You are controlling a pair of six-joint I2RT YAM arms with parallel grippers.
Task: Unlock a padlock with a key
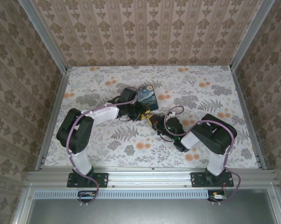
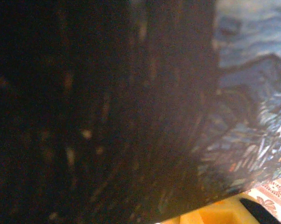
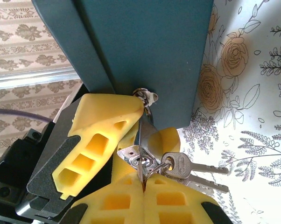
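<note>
Right claw (image 3: 143, 185) is clenched on the key (image 3: 140, 169), blade pointing straight ahead into the padlock (image 3: 143, 150) hanging off the box (image 3: 150, 46). Left claw (image 3: 149, 133) seemingly clamps the padlock body.

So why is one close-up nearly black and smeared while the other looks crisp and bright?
Left wrist view: pressed so near the blue swirl-painted box that it goes dark and out of focus. Right wrist view: well lit and sharp on the padlock and key, with the table cover bleached by glare. Top external view: even, soft light.
</note>
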